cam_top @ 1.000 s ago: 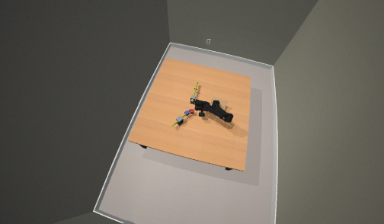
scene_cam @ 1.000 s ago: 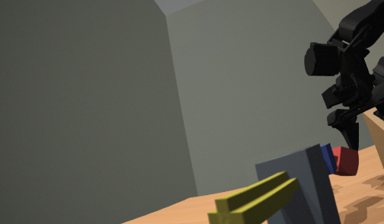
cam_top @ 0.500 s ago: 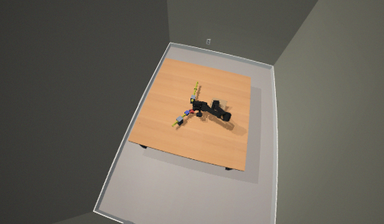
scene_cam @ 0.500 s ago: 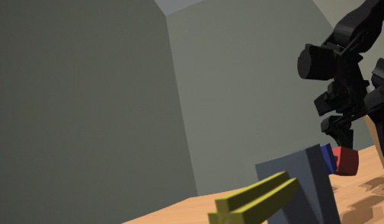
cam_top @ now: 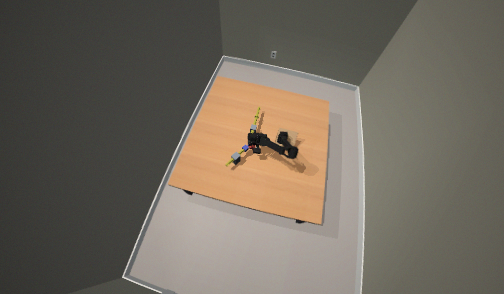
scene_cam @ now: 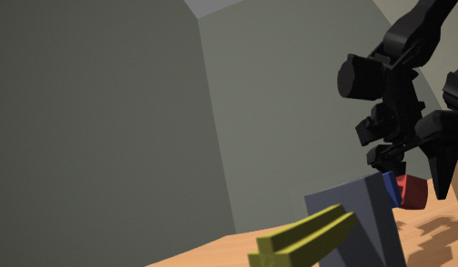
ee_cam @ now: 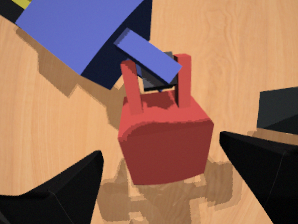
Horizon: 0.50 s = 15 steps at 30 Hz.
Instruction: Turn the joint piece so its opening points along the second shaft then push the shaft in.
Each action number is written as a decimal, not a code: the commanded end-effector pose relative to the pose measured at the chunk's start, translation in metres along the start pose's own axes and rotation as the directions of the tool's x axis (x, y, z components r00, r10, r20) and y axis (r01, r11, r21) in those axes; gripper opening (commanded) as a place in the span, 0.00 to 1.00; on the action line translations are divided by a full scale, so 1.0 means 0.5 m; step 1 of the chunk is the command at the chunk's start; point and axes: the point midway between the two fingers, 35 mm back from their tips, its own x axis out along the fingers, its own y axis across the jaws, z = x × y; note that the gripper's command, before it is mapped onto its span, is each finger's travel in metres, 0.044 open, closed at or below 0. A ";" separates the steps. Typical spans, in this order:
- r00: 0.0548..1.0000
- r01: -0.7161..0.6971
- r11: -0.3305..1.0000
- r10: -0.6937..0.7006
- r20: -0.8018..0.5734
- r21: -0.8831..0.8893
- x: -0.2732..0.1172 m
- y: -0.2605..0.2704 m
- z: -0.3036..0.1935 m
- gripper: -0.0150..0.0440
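The red joint piece (cam_top: 251, 146) (scene_cam: 413, 192) (ee_cam: 165, 150) hangs by two prongs from a blue hinge part (cam_top: 245, 148) (scene_cam: 392, 190) (ee_cam: 82, 30). Its opening cannot be made out. This part is on the first yellow shaft (cam_top: 229, 163) (scene_cam: 302, 239), held by a grey block (cam_top: 236, 156) (scene_cam: 347, 221). The second yellow shaft (cam_top: 258, 113) runs through another grey block (cam_top: 253, 128), at an angle to the first. My gripper (ee_cam: 162, 147) is open and empty. In the wrist view its fingertips stand on either side of the red piece, with gaps on both sides.
The wooden table (cam_top: 210, 173) (ee_cam: 240, 30) lies below. A dark block-like part (ee_cam: 277, 111) stands beyond the right finger in the wrist view. The arm (cam_top: 275, 145) (scene_cam: 415, 30) reaches in from the right and covers the area near the inner end of the second shaft.
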 end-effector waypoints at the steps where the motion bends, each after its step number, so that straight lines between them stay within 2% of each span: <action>1: 1.000 0.004 1.000 -0.004 0.007 -0.003 0.005 0.001 0.011 1.00; 15: 1.000 0.003 1.000 -0.003 0.007 -0.003 0.050 0.001 0.012 1.00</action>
